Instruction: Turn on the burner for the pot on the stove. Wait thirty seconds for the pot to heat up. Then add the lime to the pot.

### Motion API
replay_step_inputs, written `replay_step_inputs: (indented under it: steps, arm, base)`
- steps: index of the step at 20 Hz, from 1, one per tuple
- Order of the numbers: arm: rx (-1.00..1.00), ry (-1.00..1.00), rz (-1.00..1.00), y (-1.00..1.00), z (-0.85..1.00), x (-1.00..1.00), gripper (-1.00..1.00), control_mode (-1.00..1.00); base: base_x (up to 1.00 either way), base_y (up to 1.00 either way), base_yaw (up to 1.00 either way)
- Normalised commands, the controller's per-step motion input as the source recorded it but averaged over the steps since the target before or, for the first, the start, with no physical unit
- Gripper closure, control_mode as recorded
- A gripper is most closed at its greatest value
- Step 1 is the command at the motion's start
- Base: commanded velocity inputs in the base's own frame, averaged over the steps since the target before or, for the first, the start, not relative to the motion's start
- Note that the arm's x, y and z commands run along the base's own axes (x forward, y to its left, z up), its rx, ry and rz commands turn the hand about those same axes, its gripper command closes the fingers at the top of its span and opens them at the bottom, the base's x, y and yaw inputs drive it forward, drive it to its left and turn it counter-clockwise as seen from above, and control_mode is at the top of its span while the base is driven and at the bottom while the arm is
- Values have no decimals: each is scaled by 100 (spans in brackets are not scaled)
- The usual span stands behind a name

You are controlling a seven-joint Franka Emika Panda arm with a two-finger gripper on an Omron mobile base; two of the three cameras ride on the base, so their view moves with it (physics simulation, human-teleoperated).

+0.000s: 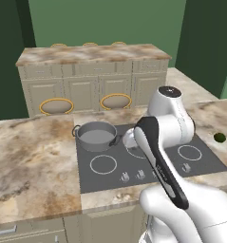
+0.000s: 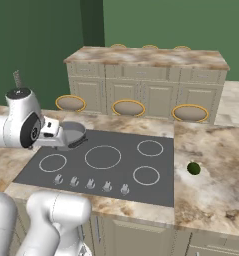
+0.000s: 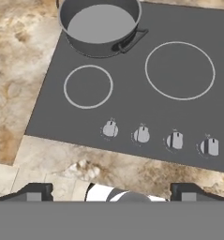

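Nearest the hand camera, the gripper (image 3: 111, 191) hangs above the front edge of the marble counter (image 3: 19, 56), its two dark finger tips set far apart with nothing between them. Just beyond runs the row of silver knobs (image 3: 141, 135) along the front of the stove (image 3: 132, 101), none of them touched. The pot (image 3: 99, 24) stands on the back-left ring, directly behind the small front-left ring (image 3: 88, 86), and its inside looks bare. The lime (image 2: 193, 168) lies on the counter to the right of the cooktop, well apart from both the pot and the arm.

By my reading, the first step is in hand: the burner under the pot is yet to be switched on. The next move calls for picking the knob that governs the back-left ring (the tiny markings beside each knob are too small to read), lowering the spread fingers around it, closing, and twisting. Choosing a neighbouring knob would heat an empty ring instead.
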Motion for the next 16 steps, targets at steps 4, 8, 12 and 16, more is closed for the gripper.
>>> replay_step_inputs:
  steps: [4,8,12,16]
  arm:
    - [-1,0,0,0,-32,0,-100,-100]
    - [0,0,0,0,-29,0,-100,-100]
    - [0,0,0,0,-29,0,-100,-100]
    - [0,0,0,-5,-24,0,-100,-100]
  base:
    - [0,0,0]
    - [0,0,0]
    - [0,0,0]
    - [0,0,0]
